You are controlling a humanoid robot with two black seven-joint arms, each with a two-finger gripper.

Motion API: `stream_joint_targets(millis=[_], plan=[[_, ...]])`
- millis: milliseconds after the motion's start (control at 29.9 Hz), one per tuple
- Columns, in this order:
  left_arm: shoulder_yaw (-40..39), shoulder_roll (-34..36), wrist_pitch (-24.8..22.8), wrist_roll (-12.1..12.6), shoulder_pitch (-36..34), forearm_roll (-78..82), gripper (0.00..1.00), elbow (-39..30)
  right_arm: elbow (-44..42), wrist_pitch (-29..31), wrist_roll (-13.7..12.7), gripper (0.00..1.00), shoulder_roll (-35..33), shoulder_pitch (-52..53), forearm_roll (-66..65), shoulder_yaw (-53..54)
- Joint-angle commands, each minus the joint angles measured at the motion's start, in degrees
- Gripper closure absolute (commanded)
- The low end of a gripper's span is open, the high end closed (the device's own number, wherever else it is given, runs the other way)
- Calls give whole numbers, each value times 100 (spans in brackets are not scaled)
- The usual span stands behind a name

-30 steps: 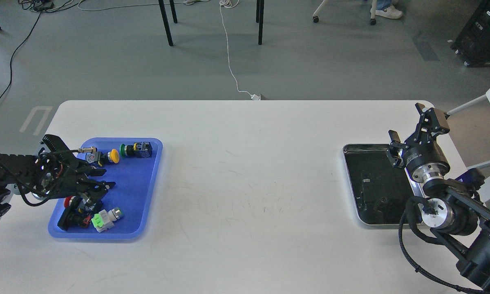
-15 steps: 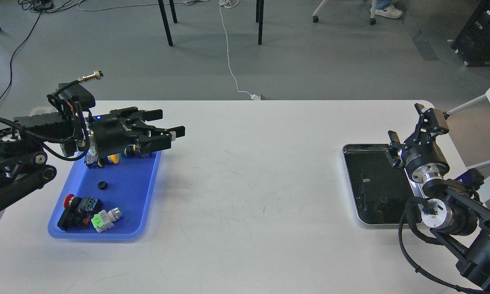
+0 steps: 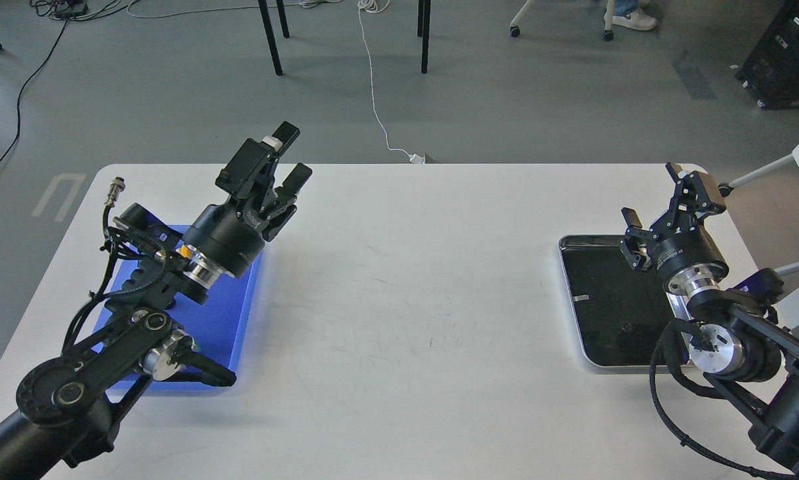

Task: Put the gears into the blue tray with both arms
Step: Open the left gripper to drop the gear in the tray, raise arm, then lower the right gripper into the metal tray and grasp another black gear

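Note:
The blue tray point(image 3: 240, 319) lies at the table's left, mostly covered by my left arm. My left gripper point(image 3: 284, 159) points up and away past the tray's far right corner, open, with nothing between its fingers. My right gripper point(image 3: 659, 200) hangs over the far right corner of the steel tray point(image 3: 572, 267), also open and empty. No gears show: the left arm hides the blue tray's contents, and I can pick out none in the steel tray's dark inside.
A bit of a yellow button point(image 3: 184, 251) peeks out beside the left wrist. A small pale reflection shows in the steel tray. The white table point(image 3: 406, 300) stretches bare between the two trays. A loose metal connector point(image 3: 113, 189) sticks up from the left arm's cable.
My left arm has swung from low over the blue tray to lying across it, its gripper now raised past the far right corner. The gear seen in the tray is now covered. My right gripper shifted slightly up and left.

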Motion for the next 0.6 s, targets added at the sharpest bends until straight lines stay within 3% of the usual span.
stream_joint_targets(millis=[0, 201, 568], plan=[[-434, -211, -155, 369, 450, -345, 2, 3, 55, 921, -1, 1, -700, 269, -416, -441], [-707, -220, -463, 467, 626, -575, 2, 3, 72, 2188, -1, 1, -1904, 1394, -2997, -1451], [-768, -228, -481, 467, 723, -575, 2, -14, 169, 2277, -1, 1, -2337, 3512, -8606, -3717]])
